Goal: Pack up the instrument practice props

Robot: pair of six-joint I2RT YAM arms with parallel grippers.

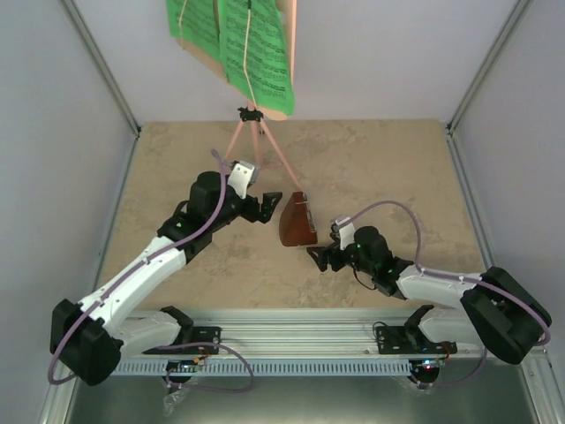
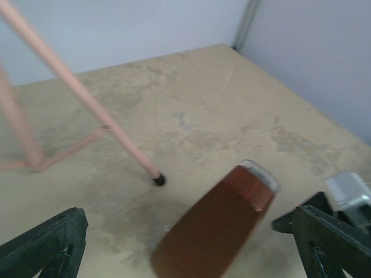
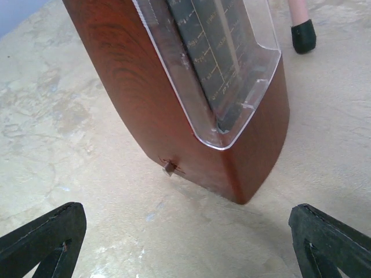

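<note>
The small brown wooden metronome [image 1: 297, 221] stands on the table between my two grippers. My left gripper [image 1: 269, 207] is open and empty just left of it; in the left wrist view the metronome [image 2: 214, 226] sits blurred between the open fingers [image 2: 46, 243]. My right gripper [image 1: 318, 257] is open and empty just in front of it; the right wrist view shows the metronome's clear front cover [image 3: 191, 98] close ahead. The pink music stand [image 1: 252, 132] stands at the back on tripod legs [image 2: 87, 98], holding green sheet-music pages [image 1: 256, 53].
A pink leg's black foot [image 3: 302, 32] rests just behind the metronome. Grey walls and metal posts [image 1: 106, 71] enclose the beige table [image 1: 397, 168]. A metal rail [image 1: 291, 327] carries the arm bases at the near edge.
</note>
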